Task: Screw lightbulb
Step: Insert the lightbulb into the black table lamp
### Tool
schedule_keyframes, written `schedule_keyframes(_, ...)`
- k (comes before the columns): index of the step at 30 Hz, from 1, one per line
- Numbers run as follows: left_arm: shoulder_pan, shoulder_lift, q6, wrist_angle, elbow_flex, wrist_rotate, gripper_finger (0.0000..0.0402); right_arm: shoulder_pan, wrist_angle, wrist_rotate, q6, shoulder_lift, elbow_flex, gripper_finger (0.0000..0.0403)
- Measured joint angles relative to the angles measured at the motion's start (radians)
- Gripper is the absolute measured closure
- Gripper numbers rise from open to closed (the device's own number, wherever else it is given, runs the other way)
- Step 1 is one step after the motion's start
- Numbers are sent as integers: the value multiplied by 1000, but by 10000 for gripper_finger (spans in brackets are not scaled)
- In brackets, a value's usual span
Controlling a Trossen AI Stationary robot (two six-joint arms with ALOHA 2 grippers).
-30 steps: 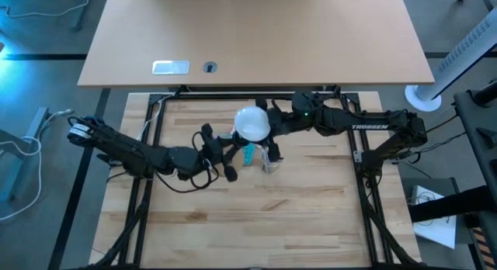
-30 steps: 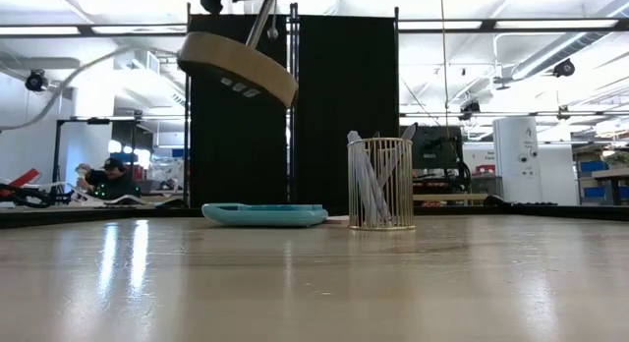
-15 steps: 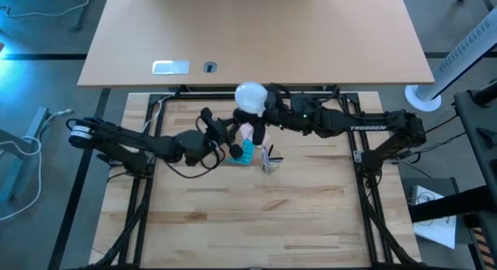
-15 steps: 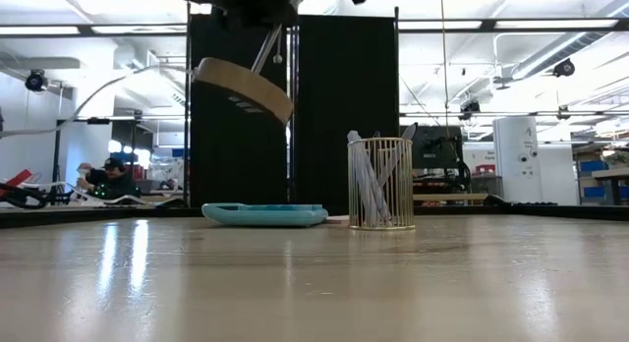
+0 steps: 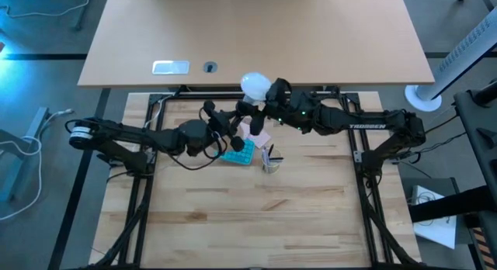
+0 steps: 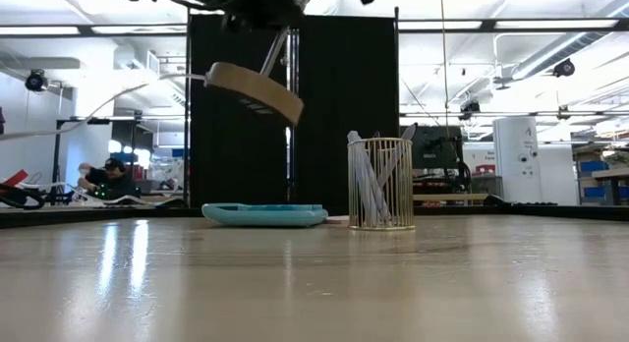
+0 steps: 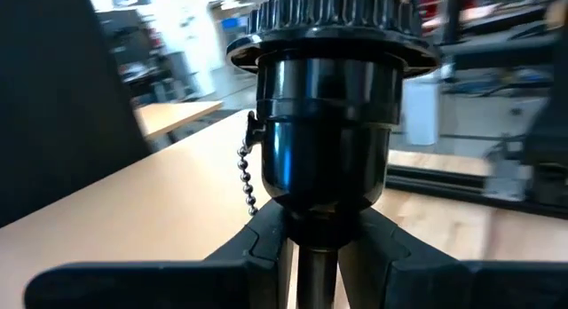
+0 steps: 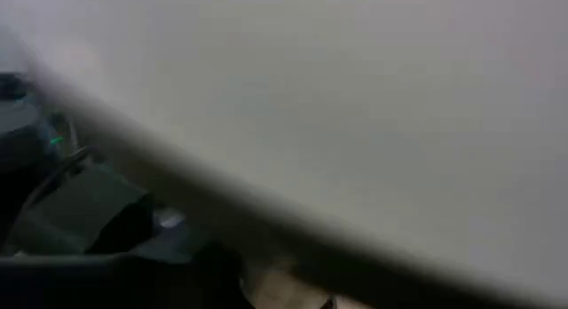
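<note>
Both grippers work in the air above the back edge of the wooden table. The right gripper (image 5: 268, 95) is opening at the lightbulb (image 5: 254, 84), which has moved further back over the last second and now hangs above the rear rail. The left gripper (image 5: 229, 132) is clamped on the stem below the black socket (image 7: 324, 122), whose wooden disc (image 6: 256, 89) is tilted. By my reading they are aligning, base not yet in socket. Below lie the blue calculator (image 5: 237, 152) and wire cup (image 6: 380, 183).
</note>
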Motion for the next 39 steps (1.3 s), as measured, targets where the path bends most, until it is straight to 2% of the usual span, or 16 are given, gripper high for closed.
schedule_keyframes(6,-2,-3,-49,-13,0,123,341,-4,-115,-127,-89,-78,0,114)
schedule_keyframes(10,-2,-3,-105,-11,0,199,341,-14,-168,-308,-140,-129,0,91)
schedule_keyframes(15,-4,-3,-127,-3,0,322,341,-21,-204,-531,-216,-149,-4,89)
schedule_keyframes(19,-10,12,-136,4,0,359,340,-32,-204,-644,-267,-132,-6,97)
schedule_keyframes(22,-22,27,-130,11,-1,449,340,-48,-227,-741,-311,-111,-7,102)
schedule_keyframes(27,-62,42,-120,10,-2,500,340,-78,-230,-1014,-337,-71,-9,112)
schedule_keyframes(35,-73,42,-114,8,-2,508,340,-85,-223,-1113,-402,-68,-23,119)
schedule_keyframes(39,-75,42,-118,11,-2,519,340,-85,-180,-1120,-409,-68,-45,114)
